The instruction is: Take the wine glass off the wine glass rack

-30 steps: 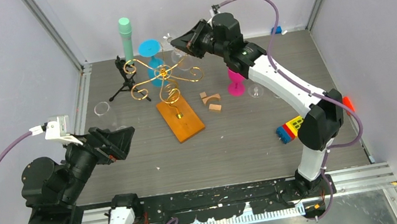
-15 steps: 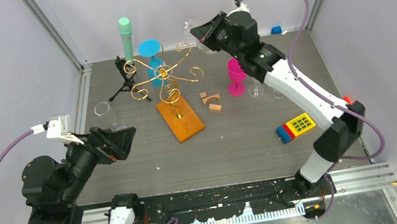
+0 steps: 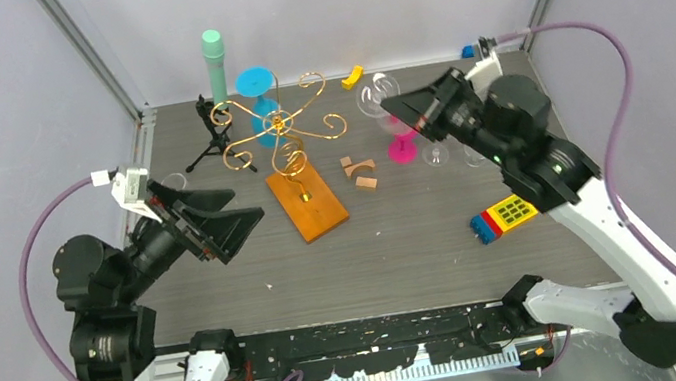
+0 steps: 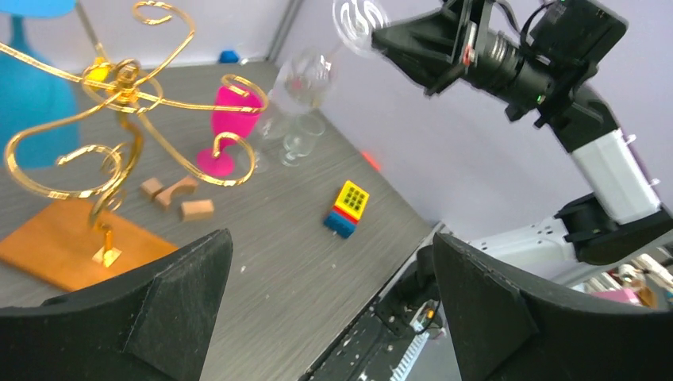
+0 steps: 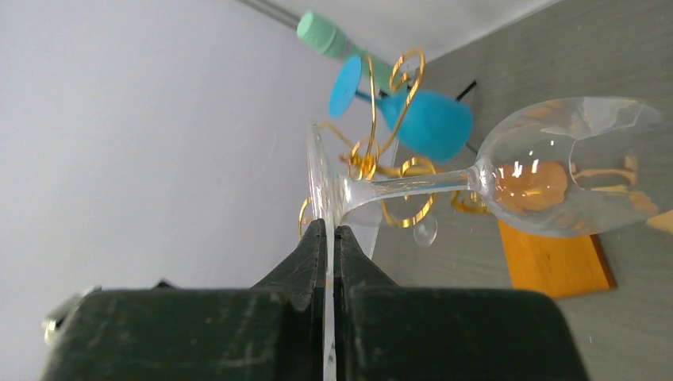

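Note:
The wine glass (image 3: 375,96) is clear and hangs in the air, upside down, to the right of the wine glass rack (image 3: 280,130) and apart from it. My right gripper (image 3: 399,106) is shut on the thin foot of the wine glass (image 5: 555,171), with the bowl pointing away from the right gripper (image 5: 329,230). The rack's gold wire arms (image 5: 397,171) show behind the stem, and its wooden base (image 3: 309,205) lies flat. My left gripper (image 3: 240,227) is open and holds nothing, left of the base. In the left wrist view, the left gripper (image 4: 333,270) faces the rack (image 4: 119,103) and the held glass (image 4: 305,75).
A pink goblet (image 3: 399,137) and small clear glasses (image 3: 435,154) stand below the held glass. A blue goblet (image 3: 256,94), a green cylinder (image 3: 215,62) and a black tripod (image 3: 210,139) are behind the rack. Wooden blocks (image 3: 360,172) and a yellow-blue toy brick (image 3: 501,218) lie to the right.
My right arm has carried the wine glass away from the rack's top, rightward and nearer. My left gripper has moved closer to the rack's base, still open.

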Available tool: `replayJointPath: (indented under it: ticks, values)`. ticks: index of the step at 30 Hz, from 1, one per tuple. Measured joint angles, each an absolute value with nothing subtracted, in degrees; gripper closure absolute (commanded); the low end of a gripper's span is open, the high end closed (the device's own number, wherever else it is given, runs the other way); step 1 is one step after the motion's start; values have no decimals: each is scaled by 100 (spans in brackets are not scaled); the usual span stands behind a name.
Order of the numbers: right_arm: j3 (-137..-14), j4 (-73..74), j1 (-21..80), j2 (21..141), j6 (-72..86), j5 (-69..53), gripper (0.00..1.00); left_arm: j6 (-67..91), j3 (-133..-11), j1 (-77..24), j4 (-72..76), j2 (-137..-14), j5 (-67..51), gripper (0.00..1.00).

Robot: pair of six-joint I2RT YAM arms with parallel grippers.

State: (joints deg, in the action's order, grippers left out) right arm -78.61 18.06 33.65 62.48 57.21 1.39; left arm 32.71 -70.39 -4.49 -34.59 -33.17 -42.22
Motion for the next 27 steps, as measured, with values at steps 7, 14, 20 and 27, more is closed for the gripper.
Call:
replayJointPath:
  ticks: [7,14,20,27]
  values:
    - [-6851,2418,3365,4827,6193,-615,100,4021,-6396,-462,-1573,-3767,-4858,1]
    - [-6375,2926,3365,3948,6761,-1085,100,4088,-5830,-1629,-427,-4486,-4637,1]
    - [-6108,3004,3365,3461,7205,-1253,100,3057,-5817,-3465,-263,-5039,-4029,8]
    - [-5778,2958,3365,3072,7999,-1415,100,1157,-5417,-4978,563,-5745,-3579,7]
